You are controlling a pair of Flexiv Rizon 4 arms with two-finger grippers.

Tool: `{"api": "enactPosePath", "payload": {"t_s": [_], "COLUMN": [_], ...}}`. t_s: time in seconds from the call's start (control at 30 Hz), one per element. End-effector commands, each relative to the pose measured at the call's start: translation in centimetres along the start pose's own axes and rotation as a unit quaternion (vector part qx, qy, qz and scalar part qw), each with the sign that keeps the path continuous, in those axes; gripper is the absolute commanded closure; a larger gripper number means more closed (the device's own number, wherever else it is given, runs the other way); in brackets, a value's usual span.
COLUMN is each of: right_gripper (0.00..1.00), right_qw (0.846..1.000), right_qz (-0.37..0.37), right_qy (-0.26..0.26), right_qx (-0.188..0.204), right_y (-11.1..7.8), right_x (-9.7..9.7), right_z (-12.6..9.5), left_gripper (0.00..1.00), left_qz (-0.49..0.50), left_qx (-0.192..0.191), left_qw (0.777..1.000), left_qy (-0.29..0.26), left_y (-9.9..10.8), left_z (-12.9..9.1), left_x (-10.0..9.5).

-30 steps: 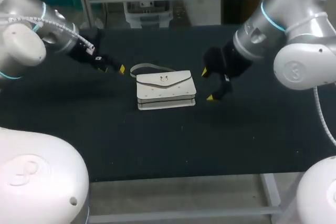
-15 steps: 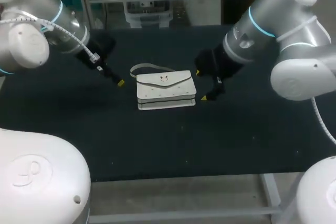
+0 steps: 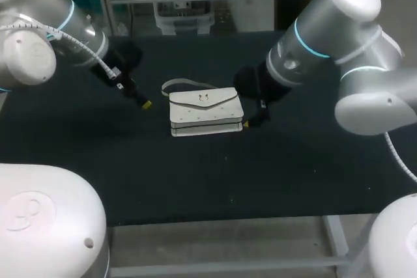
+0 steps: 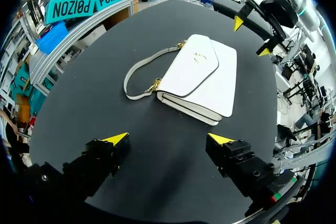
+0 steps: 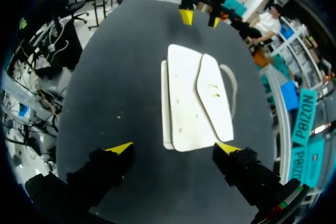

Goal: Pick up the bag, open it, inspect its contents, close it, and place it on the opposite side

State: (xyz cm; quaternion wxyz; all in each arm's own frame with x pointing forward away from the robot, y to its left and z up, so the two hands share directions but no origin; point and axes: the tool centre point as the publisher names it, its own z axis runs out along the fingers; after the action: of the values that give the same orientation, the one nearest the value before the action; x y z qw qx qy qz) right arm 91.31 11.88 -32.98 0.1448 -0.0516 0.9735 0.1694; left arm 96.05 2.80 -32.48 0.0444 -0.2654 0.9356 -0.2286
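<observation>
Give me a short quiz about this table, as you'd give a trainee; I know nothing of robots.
1. True or false: the white bag stands upright with its flap open.
2. Which gripper holds the bag? A) left gripper B) right gripper C) neither
3. Fill in: the bag's strap lies on the side nearer the ___ gripper.
Key: 1 false, it lies flat with the flap shut. 2 C, both grippers are open, neither shut on it. 3 left.
</observation>
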Motion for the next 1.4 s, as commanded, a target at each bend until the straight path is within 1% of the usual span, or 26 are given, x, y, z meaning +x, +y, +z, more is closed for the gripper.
{"api": "enactPosePath", "payload": {"t_s": [0.03,0.07,0.1,0.13,0.2,0.27,0.3,0.33,0.37,0.43,0.47,0.5,0.53,0.63,0.7,0.73,0.9,0.93,0.97,1.03,1.07,1.27,1.4], "right_gripper": [0.00,0.00,0.00,0.00,0.00,0.00,0.00,0.00,0.00,0.00,0.00,0.00,0.00,0.00,0.02,0.07,0.19,0.20,0.25,0.28,0.28,0.26,0.35], "right_qw": [0.997,0.996,0.996,0.995,0.994,0.994,0.994,0.993,0.993,0.993,0.993,0.992,0.992,0.989,0.987,0.986,0.983,0.983,0.982,0.981,0.981,0.979,0.977], "right_qz": [-0.045,-0.054,-0.056,-0.064,-0.072,-0.073,-0.077,-0.081,-0.080,-0.078,-0.076,-0.076,-0.078,-0.088,-0.095,-0.098,-0.105,-0.107,-0.108,-0.114,-0.115,-0.123,-0.117], "right_qy": [-0.055,-0.059,-0.062,-0.068,-0.072,-0.075,-0.078,-0.079,-0.082,-0.085,-0.089,-0.090,-0.098,-0.113,-0.123,-0.128,-0.141,-0.143,-0.145,-0.146,-0.146,-0.148,-0.159], "right_qx": [0.028,0.028,0.026,0.029,0.030,0.033,0.031,0.027,0.034,0.031,0.034,0.035,0.035,0.044,0.048,0.050,0.052,0.051,0.052,0.056,0.057,0.069,0.082], "right_y": [0.6,0.7,0.8,0.9,1.1,1.3,1.4,1.5,1.5,1.5,1.5,1.5,1.5,1.7,1.7,1.8,1.9,2.0,2.0,2.1,2.2,2.0,2.0], "right_x": [0.4,0.4,0.4,0.3,0.1,-0.1,-0.2,-0.3,-0.4,-0.6,-0.7,-0.8,-0.9,-1.1,-1.2,-1.3,-1.7,-1.7,-1.8,-1.8,-1.8,-1.8,-1.9], "right_z": [0.5,0.8,0.9,1.2,1.6,1.9,2.1,2.3,2.4,2.8,2.9,3.0,3.2,3.5,3.6,3.7,3.9,4.0,4.1,4.4,4.6,5.5,5.6], "left_gripper": [0.00,0.00,0.00,0.00,0.00,0.00,0.00,0.00,0.00,0.00,0.00,0.00,0.00,0.00,0.00,0.00,0.00,0.00,0.00,0.00,0.00,0.00,0.00], "left_qz": [0.089,0.136,0.145,0.174,0.218,0.274,0.281,0.310,0.327,0.349,0.371,0.375,0.399,0.432,0.452,0.461,0.496,0.499,0.503,0.494,0.485,0.485,0.485], "left_qx": [0.010,0.009,0.010,-0.005,-0.016,-0.024,-0.036,-0.043,-0.049,-0.063,-0.066,-0.071,-0.080,-0.088,-0.085,-0.083,-0.068,-0.066,-0.059,-0.041,-0.040,-0.040,-0.040], "left_qw": [0.996,0.991,0.989,0.985,0.976,0.962,0.959,0.950,0.944,0.935,0.926,0.924,0.914,0.897,0.887,0.883,0.865,0.864,0.862,0.867,0.872,0.872,0.872], "left_qy": [-0.003,0.003,0.001,-0.007,-0.007,-0.004,-0.010,-0.012,-0.006,-0.009,0.000,0.001,0.008,0.023,0.031,0.032,0.031,0.032,0.032,0.042,0.048,0.048,0.048], "left_y": [-0.7,-0.9,-1.0,-1.4,-1.9,-2.3,-2.6,-2.8,-2.9,-3.2,-3.2,-3.3,-3.4,-3.6,-3.6,-3.6,-3.9,-4.0,-4.2,-4.5,-4.6,-4.6,-4.6], "left_z": [0.1,0.1,0.1,0.1,0.0,0.0,0.0,0.0,0.1,0.2,0.3,0.5,0.7,1.0,1.0,1.0,0.8,0.8,0.7,0.5,0.5,0.5,0.5], "left_x": [-1.0,-1.2,-1.3,-1.7,-1.7,-1.4,-1.4,-1.4,-1.4,-1.5,-1.4,-1.5,-1.4,-1.3,-1.1,-1.0,-0.5,-0.5,-0.5,-0.5,-0.5,-0.5,-0.5]}}
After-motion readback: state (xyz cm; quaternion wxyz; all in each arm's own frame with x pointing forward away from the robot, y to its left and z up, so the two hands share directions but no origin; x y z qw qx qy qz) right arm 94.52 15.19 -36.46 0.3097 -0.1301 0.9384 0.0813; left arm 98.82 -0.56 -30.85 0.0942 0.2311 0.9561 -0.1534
